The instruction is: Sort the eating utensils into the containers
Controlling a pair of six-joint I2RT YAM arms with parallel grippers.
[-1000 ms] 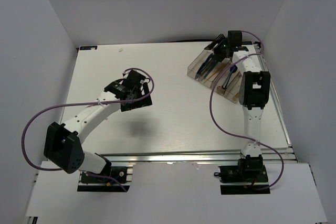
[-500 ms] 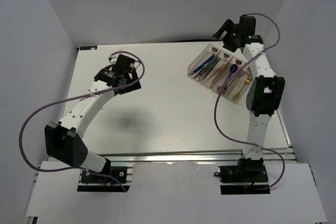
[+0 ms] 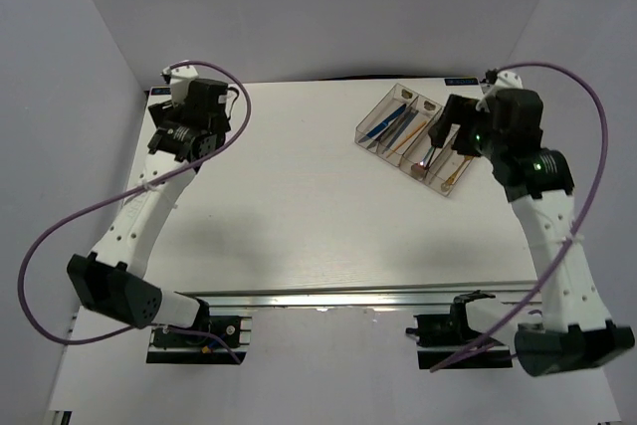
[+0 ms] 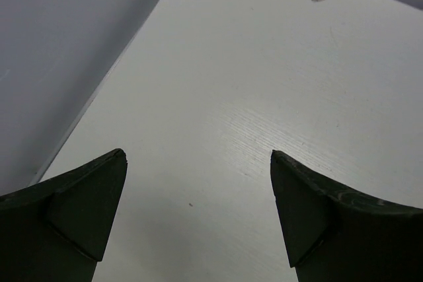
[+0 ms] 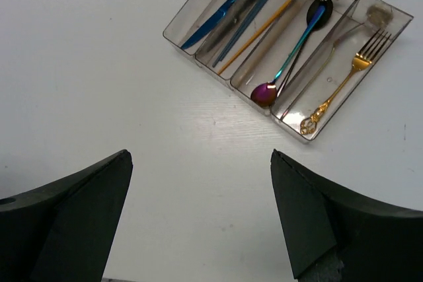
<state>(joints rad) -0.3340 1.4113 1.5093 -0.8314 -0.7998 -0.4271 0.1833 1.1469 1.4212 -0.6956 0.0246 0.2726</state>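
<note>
Enclosing white table [image 3: 299, 206]: plain grey walls [image 3: 299, 7]; tray [image 3: 364, 129] far right.

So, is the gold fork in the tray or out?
In. The gold fork lies flat inside the tray's rightmost compartment in the right wrist view.

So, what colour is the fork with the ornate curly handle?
The fork is gold; the right wrist view shows it best.

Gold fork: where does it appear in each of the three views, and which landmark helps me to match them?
Top external: the gold fork lies at far right, in the end compartment of the tray.
Left wrist: not in it.
Right wrist: gold fork at upper right, in the same end compartment.
Shared landmark: the tray.
</note>
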